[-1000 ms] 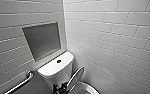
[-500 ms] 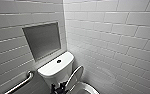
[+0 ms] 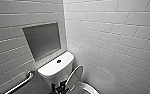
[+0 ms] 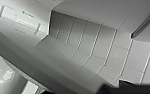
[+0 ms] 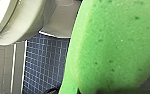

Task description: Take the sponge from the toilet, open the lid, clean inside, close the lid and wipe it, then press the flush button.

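The lid has moved slightly since half a second ago. The right tool (image 5: pixel 123 91) pinches the sponge (image 5: pixel 116 45), which is green, porous and soft, above the blue small-tiled floor (image 5: pixel 46 67) beside the glossy white toilet (image 3: pixel 53 70). The oval lid (image 3: pixel 74 75) stands tilted up. For the left tool (image 4: pixel 126 88), I cannot tell its state.

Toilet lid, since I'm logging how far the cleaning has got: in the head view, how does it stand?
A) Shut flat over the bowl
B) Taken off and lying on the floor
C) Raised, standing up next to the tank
C: the lid stands raised on edge beside the tank, and the bowl below it is uncovered.
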Tool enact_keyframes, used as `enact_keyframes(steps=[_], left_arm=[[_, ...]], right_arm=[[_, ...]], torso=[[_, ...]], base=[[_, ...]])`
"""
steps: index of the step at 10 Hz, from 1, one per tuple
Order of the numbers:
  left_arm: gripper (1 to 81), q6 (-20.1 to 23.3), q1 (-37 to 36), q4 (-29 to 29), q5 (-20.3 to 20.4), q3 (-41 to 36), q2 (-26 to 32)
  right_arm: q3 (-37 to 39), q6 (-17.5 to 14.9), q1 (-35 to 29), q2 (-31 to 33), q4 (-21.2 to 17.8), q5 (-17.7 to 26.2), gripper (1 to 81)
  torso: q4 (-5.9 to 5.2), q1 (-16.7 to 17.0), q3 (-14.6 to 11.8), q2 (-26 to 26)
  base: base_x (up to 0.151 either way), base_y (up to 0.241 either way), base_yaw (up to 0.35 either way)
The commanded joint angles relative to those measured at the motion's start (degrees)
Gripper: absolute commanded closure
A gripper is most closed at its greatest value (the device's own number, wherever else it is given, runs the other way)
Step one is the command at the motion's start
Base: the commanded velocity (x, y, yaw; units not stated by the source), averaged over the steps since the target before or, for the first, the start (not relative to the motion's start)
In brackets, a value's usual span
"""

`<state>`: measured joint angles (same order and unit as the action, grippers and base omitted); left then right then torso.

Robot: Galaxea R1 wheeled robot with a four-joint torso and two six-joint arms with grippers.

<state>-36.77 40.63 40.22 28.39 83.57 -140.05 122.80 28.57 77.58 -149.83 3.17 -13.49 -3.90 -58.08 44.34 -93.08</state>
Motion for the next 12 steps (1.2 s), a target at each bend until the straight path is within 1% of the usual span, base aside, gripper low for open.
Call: enact_keyframes(steps=[1, 2, 3, 5, 7, 8, 9, 10, 12], left_arm=[[1.0, -4.34, -9.81, -3.13, -1.23, 0.54, -0.41], [1.0, -7.06, -10.87, -3.13, -1.50, 1.77, -0.42], [1.0, -8.14, -11.23, -3.13, -1.32, 2.39, 0.02], [1.0, -8.75, -11.67, -3.04, -0.88, 3.18, 1.95], [1.0, -12.36, -11.67, -3.13, -0.88, 4.77, 4.58], [1.0, -12.71, -11.49, -3.04, -0.79, 5.12, 6.25], [1.0, -14.12, -10.88, -3.04, 1.48, 5.21, 8.01], [1.0, -15.08, -10.88, -3.13, 1.93, 5.21, 9.24], [1.0, -15.62, -10.27, -3.13, 2.45, 5.21, 10.30]], right_arm=[[-0.55, -0.10, -2.82, 1.62, 0.96, 1.98, 81.1], [-0.55, -0.10, -2.56, 1.53, 0.96, 1.98, 81.1], [-0.55, -0.01, -2.47, 1.45, 0.96, 1.98, 81.1], [-0.73, -0.09, -2.47, 1.44, 0.96, 1.98, 81.1], [-0.81, -0.01, -2.47, 1.44, 0.96, 1.98, 81.1], [-0.90, -0.09, -2.47, 1.44, 0.96, 1.89, 81.1], [-0.90, -0.09, -2.47, 1.44, 0.96, 1.89, 81.1], [-0.99, -0.10, -2.56, 1.35, 0.96, 1.89, 81.1], [-1.25, -0.10, -2.64, 1.53, 0.87, 1.89, 81.1]], torso=[[0.00, 0.00, 0.00, 0.00], [0.00, 0.00, 0.00, 0.00], [0.00, 0.00, 0.00, 0.00], [0.00, 0.00, 0.00, 0.00], [0.00, 0.00, 0.00, 0.00], [0.00, 0.00, 0.00, 0.00], [0.00, 0.00, 0.00, 0.00], [0.00, -0.02, 0.00, 0.00], [0.02, -0.02, 0.00, 0.00]], base=[[0.000, 0.000, 0.000], [0.000, 0.000, 0.000], [0.000, 0.000, 0.000], [0.000, 0.000, 0.000], [0.000, 0.000, 0.000], [0.000, 0.000, 0.000], [0.000, 0.000, 0.000], [0.000, 0.000, 0.000], [0.000, 0.000, 0.000]])
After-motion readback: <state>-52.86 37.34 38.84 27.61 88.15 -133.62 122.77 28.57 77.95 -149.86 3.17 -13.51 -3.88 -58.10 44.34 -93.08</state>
